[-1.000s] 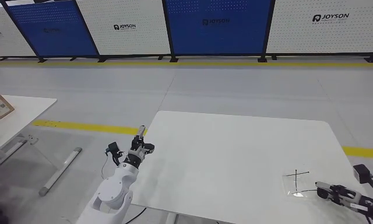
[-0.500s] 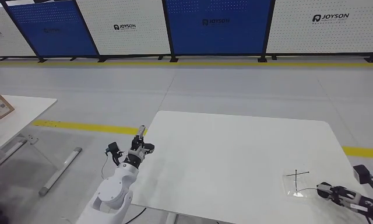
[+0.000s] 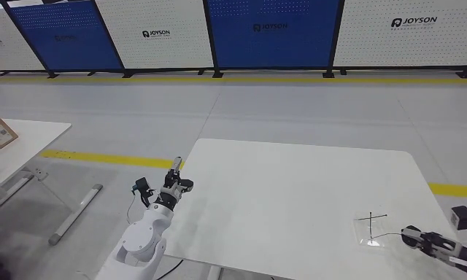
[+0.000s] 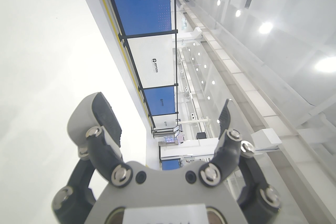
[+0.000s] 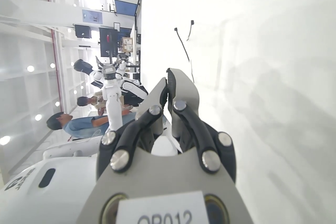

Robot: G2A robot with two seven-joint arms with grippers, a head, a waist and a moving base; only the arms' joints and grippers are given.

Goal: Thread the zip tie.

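The zip tie (image 3: 387,236) lies near the tabletop's (image 3: 292,200) right front corner. It shows as a thin dark strand curving from a bright spot on the surface across to the right gripper (image 3: 406,235). In the right wrist view the same strand (image 5: 192,72) runs along the tabletop (image 5: 262,12) and passes out of sight behind a finger of the right gripper (image 5: 168,75). That gripper's fingers are pressed together, so it appears to be pinching the tie's tail, though the contact itself is hidden.

Just beyond the strand, two more dark ties (image 3: 371,220) lie crossed on the surface. The right wrist view shows their small square heads (image 5: 176,29) lying free with nothing passed through them. I cannot tell whether the pinched strand is a third tie or the tail of one of these.

The left gripper (image 3: 179,174) hangs at the tabletop's left edge, well apart from the ties. In its own view the left gripper (image 4: 165,107) has its fingers spread wide and nothing between them, with bare tabletop (image 4: 39,38) to one side.

The task looks barely begun. At most a tail is in hand, and no loop is formed. What is left is the real work: a head has to be steadied, probably by the idle left gripper, and the tail lined up and pushed through its slot.
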